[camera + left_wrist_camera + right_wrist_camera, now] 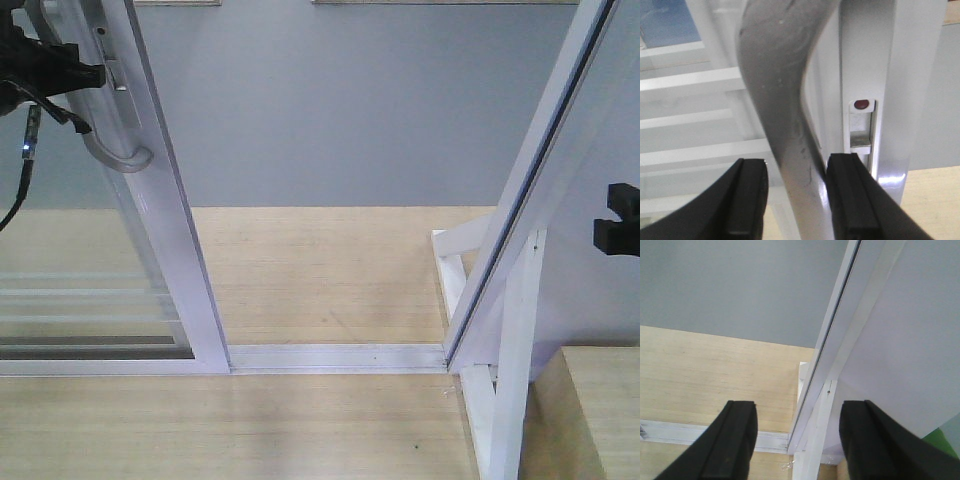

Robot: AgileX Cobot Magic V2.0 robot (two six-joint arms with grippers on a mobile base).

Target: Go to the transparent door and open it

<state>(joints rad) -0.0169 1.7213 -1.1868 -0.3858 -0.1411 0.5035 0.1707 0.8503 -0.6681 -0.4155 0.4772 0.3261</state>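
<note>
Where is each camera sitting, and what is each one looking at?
Front view: sits on the robot, looks down through the gap past the transparent door to the wooden floor; the left gripper is at the handle, a bit of the right gripper at the edge.
Left wrist view: sits behind the left gripper, looks at the handle between its fingers.
Right wrist view: sits behind the right gripper, open, looks at the floor and white frame post.
Front and left wrist views share the handle.
</note>
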